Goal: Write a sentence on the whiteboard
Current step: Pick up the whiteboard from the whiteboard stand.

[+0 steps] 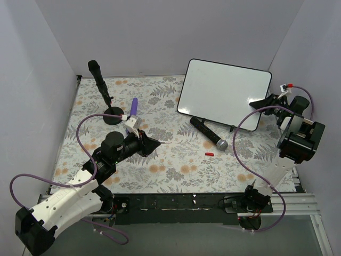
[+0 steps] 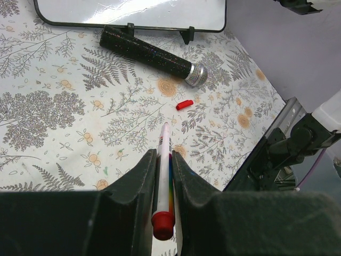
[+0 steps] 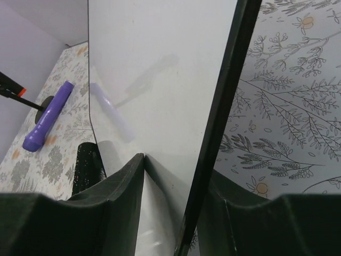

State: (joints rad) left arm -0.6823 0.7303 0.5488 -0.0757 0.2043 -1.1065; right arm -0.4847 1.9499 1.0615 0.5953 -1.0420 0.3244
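The left gripper [image 1: 151, 145], at the lower left of the overhead view, is clamped on a slim white marker pen with a red butt end [image 2: 163, 176]. The pen's tip points out over the floral-printed tablecloth [image 1: 176, 173]. The right gripper [image 1: 265, 106], at the right of that view, is closing on the right-hand edge of the large glossy white whiteboard with a thin black rim [image 1: 221, 90]. The board sits at the upper right and appears propped on small black feet. We find no red lettering on its face and judge the sentence not yet begun.

Risks noted:
- The pen is well apart from the board. A black glittered handheld microphone with a silver head [image 1: 209, 134] lies just in front of the board's lower edge, so a low approach could strike it and roll it into the feet.
- The board will be held at one edge only. Pen pressure near its far left side may pivot it and spoil the strokes.
- The smooth barrel may slide back through the fingers under writing load.

Not established:
- We cannot confirm the pen tip is bare. The small red piece [image 1: 209, 153] at lower centre resembles its cap.
- Glare washes out the board in the left wrist view.
- The left wrist view shows only a strip of the board.
- The far finger's contact behind the rim is hidden.
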